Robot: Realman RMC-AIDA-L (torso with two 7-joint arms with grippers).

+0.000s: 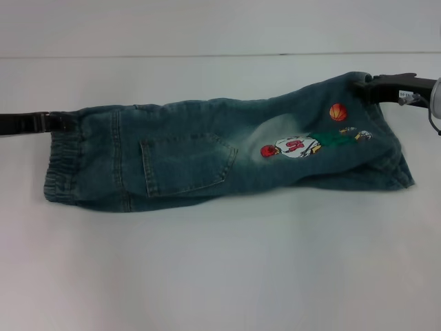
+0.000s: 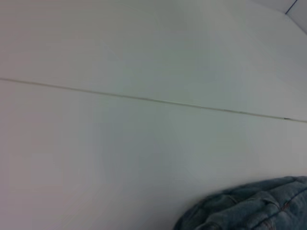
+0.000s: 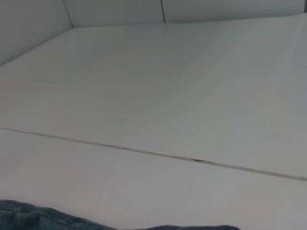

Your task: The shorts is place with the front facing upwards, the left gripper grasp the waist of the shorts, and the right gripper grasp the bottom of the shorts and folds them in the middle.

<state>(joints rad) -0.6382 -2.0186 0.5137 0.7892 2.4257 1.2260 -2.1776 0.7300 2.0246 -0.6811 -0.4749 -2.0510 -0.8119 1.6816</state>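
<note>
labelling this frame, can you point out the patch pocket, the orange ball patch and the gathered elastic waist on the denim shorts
patch pocket [image 1: 185, 164], head view, middle of the stitched denim panel
orange ball patch [image 1: 337, 112], head view, centre of the round embroidery
gathered elastic waist [image 1: 60, 167], head view, puckered band at the shorts' left end

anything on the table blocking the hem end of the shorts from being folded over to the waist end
Nothing visible. The shorts lie stretched across the bare white table, with the left gripper at the waist and the right gripper at the bottom.

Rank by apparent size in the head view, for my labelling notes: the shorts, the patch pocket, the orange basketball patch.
1. shorts
2. patch pocket
3. orange basketball patch
</note>
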